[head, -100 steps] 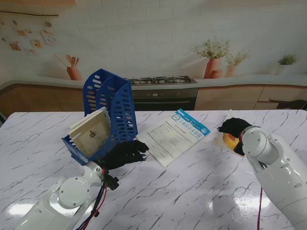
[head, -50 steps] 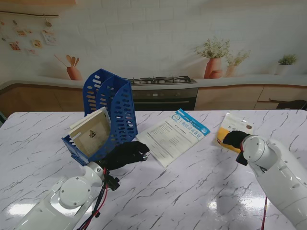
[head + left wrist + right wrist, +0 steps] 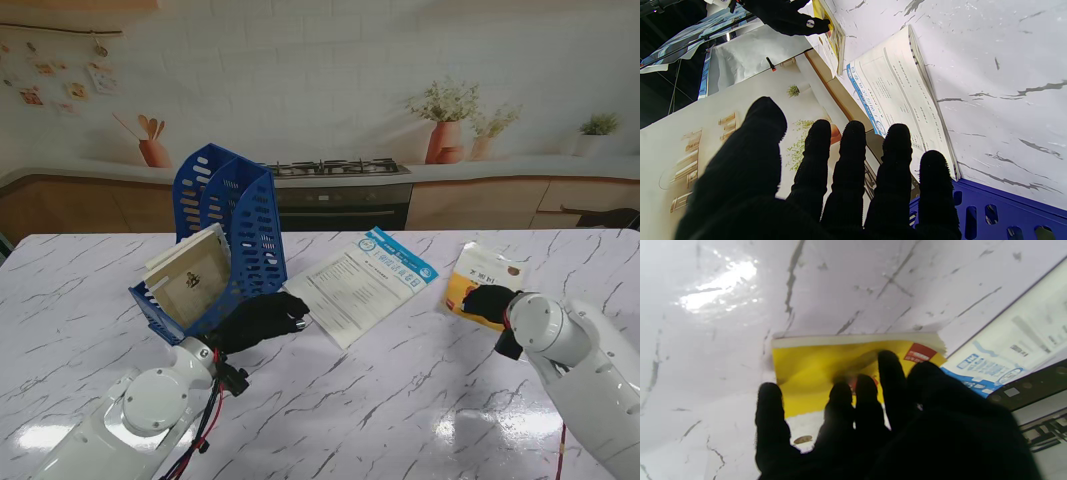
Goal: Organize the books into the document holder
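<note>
Standing upright at the left, the holder (image 3: 228, 235) looks like the first weak spot: it rests on the table (image 3: 380, 400) with one book (image 3: 192, 275) already slanting out of its open mouth. The left hand (image 3: 258, 320) sits just beside its near right corner, fingers (image 3: 853, 156) spread and straight, gripping nothing; whether it touches the blue wall I cannot tell. If that hand nudges the holder or lifts away, the holder may tip or slide, and the book inside could spill out.

Right of the holder, near the middle, the white booklet (image 3: 360, 282) lies flat, its corner close to the left fingertips. Being thin and flat on smooth marble, it probably offers no edge to pinch, so a grab may only push it along the table.

At the right, the yellow book (image 3: 480, 277) lies flat too, well apart from the holder. The right hand (image 3: 488, 303) lies on its near edge, fingers (image 3: 888, 380) spread over the cover, pressing rather than clamped; nothing shows a thumb under it. A lift from here would likely fail: the cover may bend, or the book may skate away. Dragging it left could also ram it into the booklet and bunch both together.
</note>
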Robot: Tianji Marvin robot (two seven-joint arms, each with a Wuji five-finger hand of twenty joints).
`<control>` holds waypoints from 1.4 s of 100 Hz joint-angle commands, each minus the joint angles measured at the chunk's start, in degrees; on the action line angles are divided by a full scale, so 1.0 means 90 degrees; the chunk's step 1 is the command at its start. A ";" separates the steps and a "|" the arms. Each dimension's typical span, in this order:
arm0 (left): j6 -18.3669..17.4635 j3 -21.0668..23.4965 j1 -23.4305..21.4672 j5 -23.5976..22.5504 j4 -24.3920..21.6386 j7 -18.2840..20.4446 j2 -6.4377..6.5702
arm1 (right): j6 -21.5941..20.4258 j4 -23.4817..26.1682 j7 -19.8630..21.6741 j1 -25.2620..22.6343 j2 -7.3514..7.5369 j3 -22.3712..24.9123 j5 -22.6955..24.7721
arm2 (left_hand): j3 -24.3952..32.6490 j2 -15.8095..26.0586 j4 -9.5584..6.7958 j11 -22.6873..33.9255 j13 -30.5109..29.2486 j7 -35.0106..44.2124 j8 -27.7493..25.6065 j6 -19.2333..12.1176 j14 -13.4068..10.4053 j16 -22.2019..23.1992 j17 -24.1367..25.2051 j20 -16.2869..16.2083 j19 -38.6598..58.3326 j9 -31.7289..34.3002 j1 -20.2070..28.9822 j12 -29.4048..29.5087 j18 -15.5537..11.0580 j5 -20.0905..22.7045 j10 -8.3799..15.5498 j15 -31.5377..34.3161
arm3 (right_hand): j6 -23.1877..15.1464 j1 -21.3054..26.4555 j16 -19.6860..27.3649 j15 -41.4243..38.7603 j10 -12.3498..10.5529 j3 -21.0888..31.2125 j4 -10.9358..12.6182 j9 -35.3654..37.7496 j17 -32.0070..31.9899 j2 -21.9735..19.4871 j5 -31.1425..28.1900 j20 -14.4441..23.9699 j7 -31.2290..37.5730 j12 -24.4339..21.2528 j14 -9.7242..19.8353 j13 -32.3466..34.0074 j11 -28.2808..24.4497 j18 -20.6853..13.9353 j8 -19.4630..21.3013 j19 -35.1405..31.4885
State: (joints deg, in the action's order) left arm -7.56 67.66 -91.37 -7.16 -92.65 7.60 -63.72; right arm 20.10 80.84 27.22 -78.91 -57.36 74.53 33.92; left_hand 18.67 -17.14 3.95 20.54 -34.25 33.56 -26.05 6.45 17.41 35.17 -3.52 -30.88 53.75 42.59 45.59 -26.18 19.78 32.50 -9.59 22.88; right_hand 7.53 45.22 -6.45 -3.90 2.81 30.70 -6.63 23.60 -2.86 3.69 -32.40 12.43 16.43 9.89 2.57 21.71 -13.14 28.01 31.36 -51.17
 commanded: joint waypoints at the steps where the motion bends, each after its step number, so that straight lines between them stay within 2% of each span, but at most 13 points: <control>1: -0.0142 0.0004 -0.0036 0.0036 0.0022 0.0073 -0.0036 | -0.0017 -0.0044 0.0198 -0.0462 -0.0072 -0.0067 -0.0068 | -0.0245 0.0258 -0.0180 0.0118 0.0048 0.0031 0.0074 0.0062 0.0064 0.0042 0.0106 -0.0043 0.0188 -0.0029 0.0116 -0.0039 -0.0127 0.0083 -0.0010 0.0155 | 0.0146 0.0173 -0.0248 -0.0537 0.0196 0.0073 -0.0076 0.0486 -0.0073 -0.0163 -0.0118 -0.0037 0.0262 0.0300 -0.0017 0.0368 -0.0722 -0.3264 -0.0141 -0.0043; 20: -0.0154 0.0018 -0.0019 0.0024 0.0026 0.0145 -0.0017 | -0.0037 0.0545 0.0191 -0.1012 -0.0079 0.0235 -0.0124 | -0.0277 0.0242 -0.0190 0.0104 0.0063 0.0017 0.0084 0.0055 0.0054 0.0028 0.0127 -0.0030 0.0154 -0.0044 0.0138 -0.0031 -0.0138 0.0060 0.0011 0.0133 | 0.0129 0.0188 -0.0246 -0.0537 0.0211 0.0044 -0.0088 0.0560 -0.0061 -0.0149 -0.0159 -0.0011 0.0334 0.0297 -0.0049 0.0443 -0.0718 -0.3257 -0.0199 -0.0097; 59: -0.0228 -0.0007 0.0088 0.0082 0.0131 0.0166 -0.0023 | -0.0179 0.1603 0.0532 -0.2061 -0.0023 0.0700 -0.0264 | -0.0330 0.0286 -0.0199 0.0109 0.0062 0.0021 0.0091 0.0061 0.0056 0.0027 0.0142 -0.0024 0.0126 -0.0040 0.0160 -0.0031 -0.0150 0.0062 0.0005 0.0132 | 0.0201 0.0240 -0.0233 -0.0506 0.0304 -0.0017 -0.0096 0.0623 -0.0099 -0.0166 -0.0164 0.0037 0.0408 0.0266 -0.0160 0.0464 -0.0643 -0.3205 -0.0310 -0.0182; 76: -0.0270 -0.0044 0.0188 0.0112 0.0224 0.0221 -0.0018 | -0.0537 0.1836 0.0924 -0.2305 0.0051 0.0826 -0.0343 | -0.0350 0.0301 -0.0201 0.0109 0.0071 0.0017 0.0096 0.0073 0.0056 0.0025 0.0155 -0.0022 0.0112 -0.0048 0.0169 -0.0031 -0.0155 0.0056 -0.0003 0.0128 | 0.0273 0.0271 -0.0213 -0.0465 0.0374 -0.0104 -0.0085 0.0590 -0.0108 -0.0231 -0.0134 0.0045 0.0389 0.0246 -0.0205 0.0436 -0.0593 -0.3173 -0.0344 -0.0198; 110: -0.0356 -0.0138 0.0448 0.0225 0.0459 0.0297 -0.0028 | -0.0965 0.2639 0.1201 -0.3146 0.0093 0.1174 -0.0507 | -0.0390 0.0320 -0.0207 0.0111 0.0095 0.0007 0.0104 0.0097 0.0067 0.0025 0.0190 -0.0015 0.0072 -0.0068 0.0192 -0.0030 -0.0164 0.0054 -0.0012 0.0126 | 0.0292 0.0392 -0.0191 -0.0428 0.0361 -0.0275 -0.0059 0.0529 -0.0116 -0.0289 -0.0080 0.0014 0.0380 0.0249 -0.0178 0.0416 -0.0586 -0.3158 -0.0343 -0.0136; 128: -0.0374 -0.0151 0.0516 0.0235 0.0516 0.0315 -0.0030 | -0.1225 0.3161 0.1235 -0.3805 0.0085 0.1491 -0.0597 | -0.0403 0.0323 -0.0210 0.0109 0.0101 0.0009 0.0104 0.0087 0.0062 0.0021 0.0194 -0.0017 0.0064 -0.0068 0.0201 -0.0027 -0.0156 0.0057 -0.0014 0.0121 | 0.0206 0.0416 -0.0203 -0.0458 0.0296 -0.0340 -0.0061 0.0576 -0.0102 -0.0258 -0.0112 0.0001 0.0423 0.0267 -0.0139 0.0474 -0.0630 -0.3183 -0.0325 -0.0115; 140: -0.0374 -0.0163 0.0562 0.0212 0.0557 0.0280 -0.0040 | -0.1395 0.3518 0.0973 -0.4230 0.0017 0.1720 -0.0678 | -0.0412 0.0324 -0.0212 0.0109 0.0103 0.0009 0.0104 0.0085 0.0065 0.0017 0.0214 -0.0011 0.0042 -0.0061 0.0203 -0.0026 -0.0162 0.0056 -0.0009 0.0115 | 0.0104 0.0372 -0.0252 -0.0577 0.0276 -0.0363 -0.0091 0.0842 0.0033 -0.0146 -0.0281 0.0024 0.0554 0.0294 -0.0172 0.0727 -0.0713 -0.3112 -0.0299 -0.0173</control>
State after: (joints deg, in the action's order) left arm -9.43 66.39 -86.62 -5.39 -88.04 9.85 -63.71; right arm 7.94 111.17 37.41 -113.38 -56.38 89.92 28.49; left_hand 17.36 -16.51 3.43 20.58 -34.21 33.58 -25.39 7.71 17.49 35.18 -2.70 -30.88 53.76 42.59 46.17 -26.18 19.73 32.53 -9.66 22.90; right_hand 8.99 47.49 -5.63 -1.07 3.16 28.51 -6.63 28.76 -2.86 2.89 -32.73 12.43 19.44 11.96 3.73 21.91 -18.23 28.01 29.42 -52.00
